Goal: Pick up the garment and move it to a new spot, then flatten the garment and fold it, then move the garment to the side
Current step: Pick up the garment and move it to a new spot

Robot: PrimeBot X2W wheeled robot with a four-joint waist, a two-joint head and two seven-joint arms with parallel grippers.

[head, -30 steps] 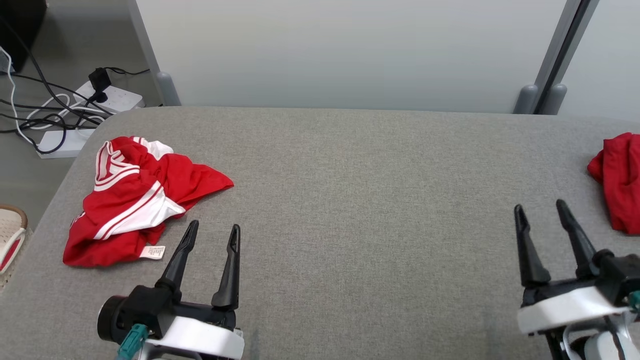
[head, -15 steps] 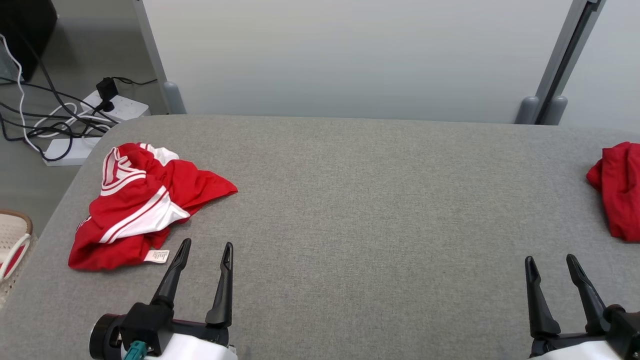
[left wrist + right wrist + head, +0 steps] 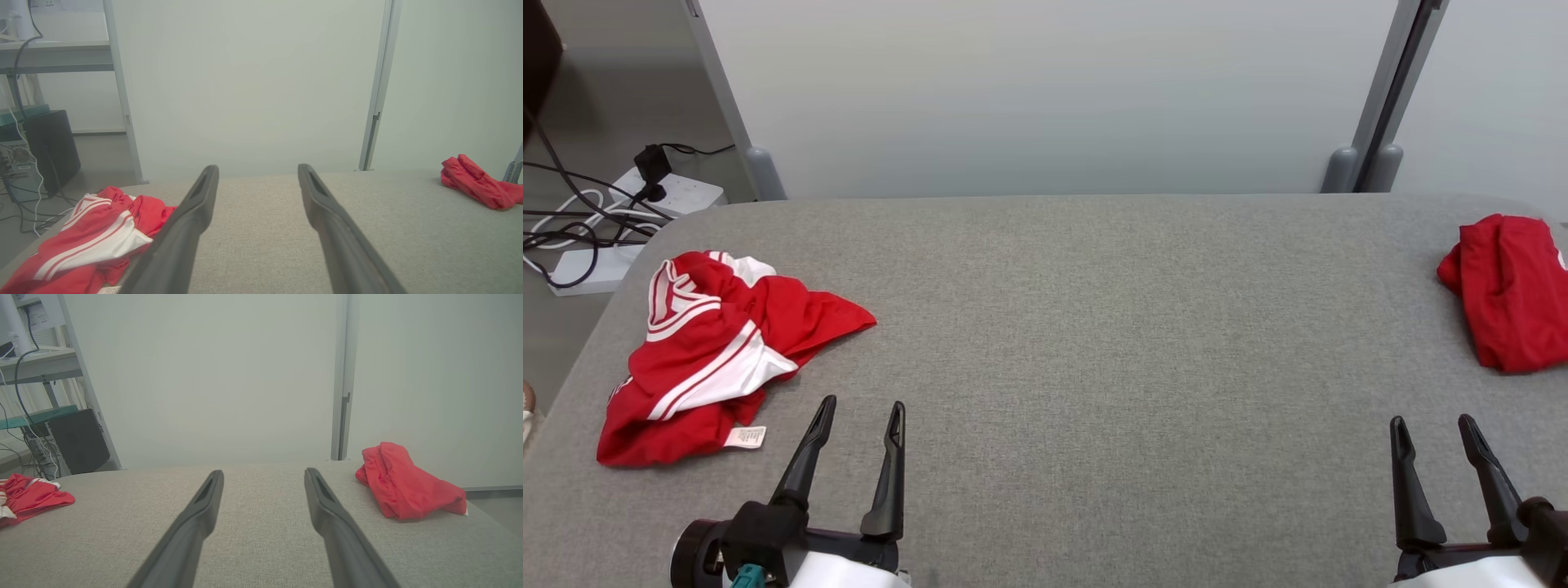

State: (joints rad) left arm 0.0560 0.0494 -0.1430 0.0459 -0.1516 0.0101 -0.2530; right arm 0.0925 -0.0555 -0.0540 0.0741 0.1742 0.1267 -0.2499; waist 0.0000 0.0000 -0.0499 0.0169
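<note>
Both sets of jaws gape empty: we hold our left gripper point(image 3: 862, 404) beside the striped garment point(image 3: 719, 351), our right gripper point(image 3: 1432, 421) near the plain garment point(image 3: 1507, 294), over the table point(image 3: 1094, 327).

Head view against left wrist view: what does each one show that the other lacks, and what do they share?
Head view: the open right gripper and a power strip on the floor. Left wrist view: a grey shelf at the far left. Shared: the open left gripper, the crumpled red-and-white garment, the plain red garment and the grey table.

Lab: partition panels point(image 3: 1045, 90), power strip point(image 3: 678, 189), computer tower point(image 3: 51, 147).
</note>
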